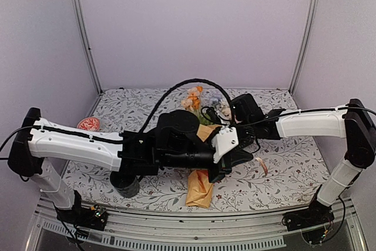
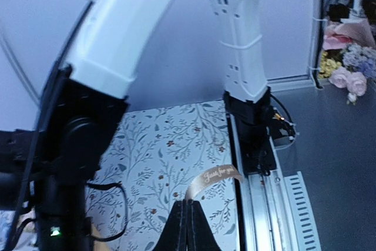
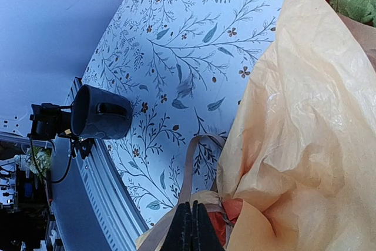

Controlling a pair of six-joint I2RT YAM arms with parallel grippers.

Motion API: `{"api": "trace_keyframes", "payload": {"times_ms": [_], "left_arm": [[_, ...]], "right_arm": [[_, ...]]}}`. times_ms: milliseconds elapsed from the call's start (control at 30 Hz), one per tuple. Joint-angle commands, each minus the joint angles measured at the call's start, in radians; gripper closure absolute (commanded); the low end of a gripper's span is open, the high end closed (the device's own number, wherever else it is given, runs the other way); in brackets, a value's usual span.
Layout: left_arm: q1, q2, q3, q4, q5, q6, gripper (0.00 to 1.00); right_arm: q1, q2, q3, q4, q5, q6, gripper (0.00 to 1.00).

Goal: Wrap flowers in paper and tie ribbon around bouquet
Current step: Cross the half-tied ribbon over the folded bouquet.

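In the top view the bouquet (image 1: 200, 188) lies at centre frame under the two crossed arms. Its narrow end points to the lower edge, and its flowers (image 1: 194, 97) show peach and orange heads just above the arms. Both lie on a leaf-printed cloth (image 1: 294, 163).

In the left wrist view the left gripper (image 2: 188, 205) sits at bottom centre with its jaws pressed flat together. The ribbon (image 2: 215, 177) rises from between the tips and curls to the right, with pale script printed on it. It looks pinched there. Behind it the white right arm (image 2: 241, 45) fills the upper middle of the frame.

In the right wrist view the right gripper (image 3: 191, 207) is also at bottom centre, jaws closed tight. A loop of ribbon arches just above the tips and comes down to meet them, and another length runs off to the lower left, so the strand appears clamped here too. The crumpled yellow paper (image 3: 294, 116) fills the right half of that frame, touching the ribbon. An orange-red patch of it shows beside the fingers, and green leaves sit in the upper right corner.

A dark mug (image 3: 103, 113) stands upright at the left of that view, near the table edge and well apart from the paper. A red-and-white dish (image 1: 89, 124) sits at the left of the top view, partly behind the left arm
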Motion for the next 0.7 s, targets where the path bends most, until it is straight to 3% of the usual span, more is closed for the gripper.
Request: {"api": "trace_keyframes", "payload": {"times_ms": [0,167,367,433,567,600,667], "left_arm": [[-0.036,0.111,0.066,-0.009,0.194,0.085,1.0],[-0.037,0.246,0.123,-0.023,0.224,0.136,1.0],[-0.036,0.409,0.203,-0.077,0.045,0.183,1.0],[-0.035,0.437,0.242,-0.131,-0.002,0.19,0.86],[-0.033,0.408,0.215,-0.144,-0.024,0.21,0.35],[-0.032,0.392,0.195,-0.132,-0.031,0.217,0.27],[-0.03,0.354,0.154,-0.105,-0.043,0.226,0.19]], "right_arm": [[-0.005,0.015,0.032,0.001,-0.017,-0.033,1.0],[-0.004,0.007,0.037,-0.03,-0.015,-0.065,1.0],[-0.005,-0.002,0.043,-0.06,-0.014,-0.092,1.0],[-0.005,-0.002,0.045,-0.065,-0.017,-0.099,1.0],[-0.005,0.002,0.049,-0.066,-0.032,-0.105,1.0],[-0.006,0.004,0.051,-0.067,-0.035,-0.106,1.0],[-0.005,0.008,0.054,-0.066,-0.041,-0.107,1.0]]}}
